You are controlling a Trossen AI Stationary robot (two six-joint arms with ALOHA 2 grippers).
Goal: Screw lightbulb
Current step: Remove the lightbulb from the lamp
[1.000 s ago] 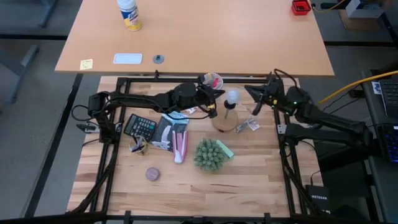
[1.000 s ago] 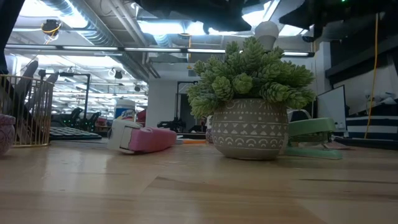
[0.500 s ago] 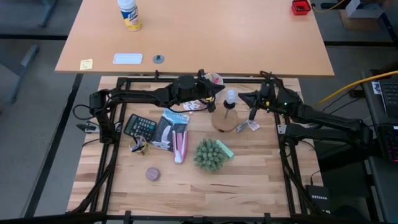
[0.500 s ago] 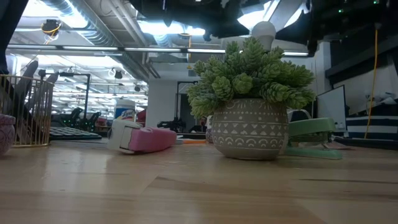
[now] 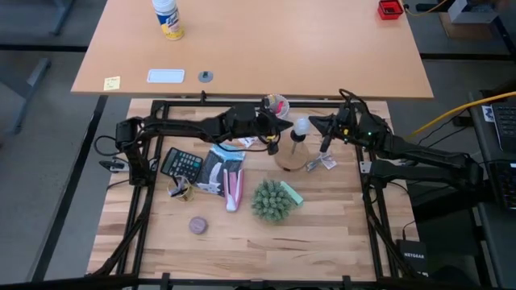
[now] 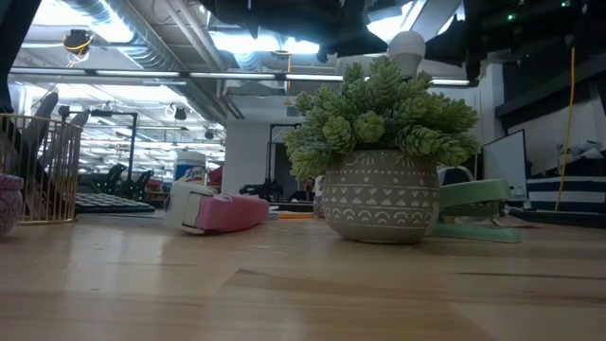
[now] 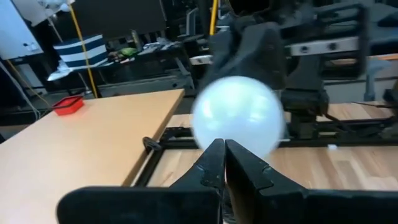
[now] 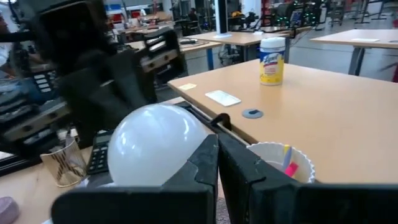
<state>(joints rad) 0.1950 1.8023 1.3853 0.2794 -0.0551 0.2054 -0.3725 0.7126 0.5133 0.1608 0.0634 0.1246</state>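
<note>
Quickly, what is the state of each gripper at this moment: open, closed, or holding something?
Left gripper: closed, holding nothing, just beside the lightbulb.
Right gripper: closed, holding nothing, on the bulb's other side.

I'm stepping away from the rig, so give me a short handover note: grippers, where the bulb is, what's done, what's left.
Left gripper: shut, empty, just left of the lightbulb.
Right gripper: shut, empty, just right of it.
Lightbulb: standing upright in the socket on the round wooden base, between the two grippers, behind the potted plant.
Done: bulb is seated in the socket; neither gripper holds it.
Left: how far it is screwed in cannot be seen, so check it and tighten if loose.
</note>
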